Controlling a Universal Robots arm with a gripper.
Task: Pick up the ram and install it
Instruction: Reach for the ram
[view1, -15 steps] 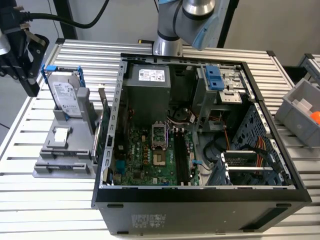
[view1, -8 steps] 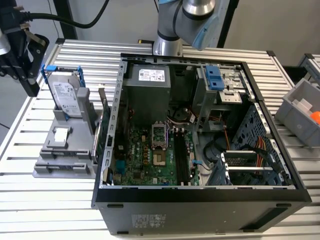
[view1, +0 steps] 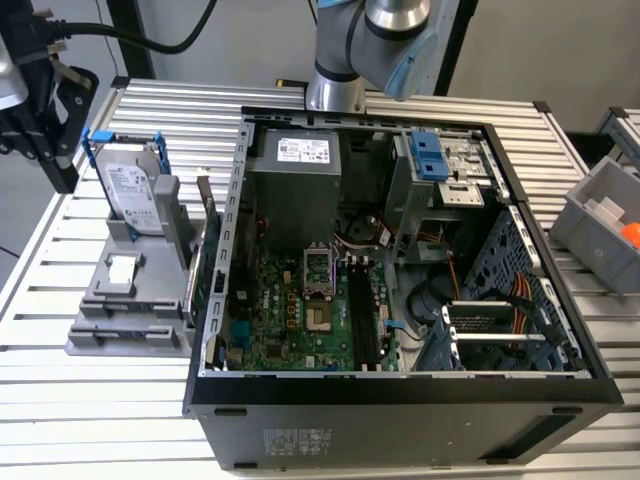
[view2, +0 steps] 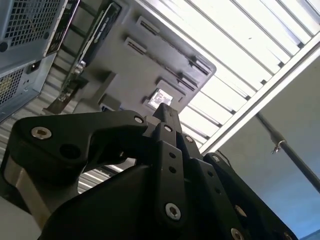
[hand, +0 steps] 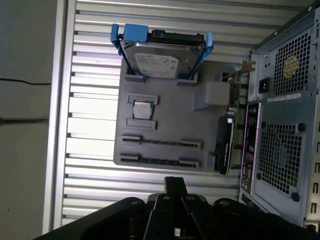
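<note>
We've got the gripper (hand: 175, 184) raised above the grey holder (hand: 165, 125), its fingers (view2: 166, 116) pressed together with nothing between them and touching nothing. The ram (hand: 157, 161) lies flat in the outermost long slot of the holder, at the end opposite the hard drive (hand: 157, 61) in its blue caddy; the slot just beside it towards the drive looks bare. We spot a processor chip (hand: 142, 110) seated mid-holder, between those slots and the drive. A graphics card (hand: 223, 147) stands along the holder's edge, and the open computer case (view1: 400, 300) sits just beside that edge.
</note>
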